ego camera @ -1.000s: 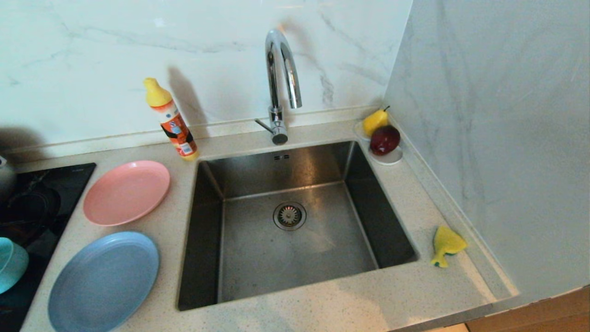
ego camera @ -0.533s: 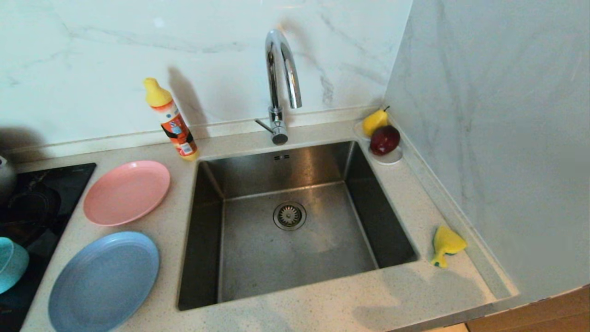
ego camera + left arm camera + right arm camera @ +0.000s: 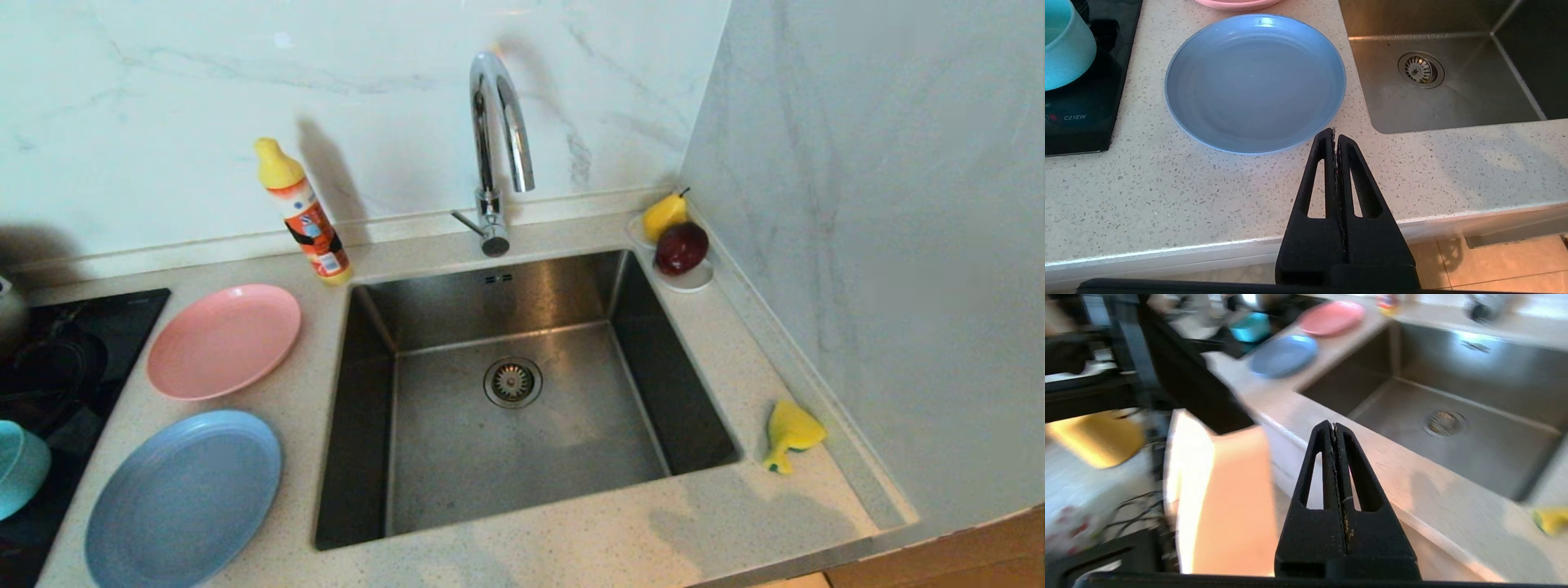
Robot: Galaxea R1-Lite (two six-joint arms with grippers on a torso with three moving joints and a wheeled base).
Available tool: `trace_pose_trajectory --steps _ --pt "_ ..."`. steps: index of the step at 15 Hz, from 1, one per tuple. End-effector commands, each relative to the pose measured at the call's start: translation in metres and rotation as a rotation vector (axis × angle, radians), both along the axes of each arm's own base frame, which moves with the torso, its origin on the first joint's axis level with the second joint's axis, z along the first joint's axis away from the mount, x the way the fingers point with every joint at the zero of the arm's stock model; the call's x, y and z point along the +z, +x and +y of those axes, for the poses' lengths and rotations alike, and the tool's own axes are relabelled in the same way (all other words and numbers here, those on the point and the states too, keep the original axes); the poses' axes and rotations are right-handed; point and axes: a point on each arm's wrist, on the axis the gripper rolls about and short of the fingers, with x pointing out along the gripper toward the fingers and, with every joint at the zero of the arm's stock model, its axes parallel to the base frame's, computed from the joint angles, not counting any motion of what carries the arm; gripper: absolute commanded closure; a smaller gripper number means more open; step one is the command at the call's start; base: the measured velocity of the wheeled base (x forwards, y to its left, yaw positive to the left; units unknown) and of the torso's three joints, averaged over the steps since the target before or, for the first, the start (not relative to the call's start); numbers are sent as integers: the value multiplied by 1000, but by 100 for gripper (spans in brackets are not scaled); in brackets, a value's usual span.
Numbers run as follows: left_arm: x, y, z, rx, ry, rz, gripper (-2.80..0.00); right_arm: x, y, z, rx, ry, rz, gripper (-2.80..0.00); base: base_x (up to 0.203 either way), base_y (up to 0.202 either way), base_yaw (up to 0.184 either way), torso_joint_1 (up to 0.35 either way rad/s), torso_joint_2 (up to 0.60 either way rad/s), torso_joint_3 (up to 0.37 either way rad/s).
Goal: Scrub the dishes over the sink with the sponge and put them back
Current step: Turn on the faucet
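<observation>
black fingers of the left gripper (image 3: 1334,132) are pressed together, empty, at the counter's (image 3: 1167,196) front edge; the blue plate (image 3: 1255,81) lies just past the tips. the right gripper (image 3: 1334,426) is also clenched, empty, before the sink (image 3: 1453,396); the sponge (image 3: 1551,520) lies off to the side, long axis unclear.

right gripper (image 3: 1334,426) pinched closed, empty, off counter's front edge; sink (image 3: 1453,396) ahead, sponge (image 3: 1551,520) on counter (image 3: 1412,486), blue plate (image 3: 1284,355) and pink plate (image 3: 1331,317) beyond
</observation>
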Motion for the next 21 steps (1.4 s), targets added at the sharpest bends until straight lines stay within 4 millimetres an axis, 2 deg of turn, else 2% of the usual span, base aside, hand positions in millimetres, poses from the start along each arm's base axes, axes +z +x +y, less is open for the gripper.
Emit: trace_pose_trajectory --steps 1,2,4,6,8,11,12,16,21 --pt "0 0 0 1 -1 1 0 -14 -5 2 -71 0 -12 0 0 0 0 0 0 0" --pt "0 0 0 1 -1 1 0 -26 -5 3 -87 0 -10 0 0 0 0 0 0 0" --pt "0 0 0 0 -1 1 0 -37 -12 2 -160 17 -46 0 0 0 0 0 0 0" --pt "0 0 0 1 -1 1 0 -49 -15 -2 -377 58 -92 0 0 0 0 0 0 0" --pt "0 0 0 1 -1 2 0 -60 -10 -6 -577 63 -80 0 0 0 0 0 0 0" --pt "0 0 0 -1 -1 0 0 -90 4 -12 -876 -67 -58 0 0 0 0 0 0 0" --pt "0 0 0 1 -1 1 0 -92 4 -13 -935 -80 -52 0 0 0 0 0 0 0" --pt "0 0 0 1 -1 1 0 -104 5 -15 -999 -125 59 0 0 0 0 0 0 0" --pt "0 0 0 1 -1 1 0 -103 5 -15 -1002 -55 89 0 0 0 0 0 0 0"
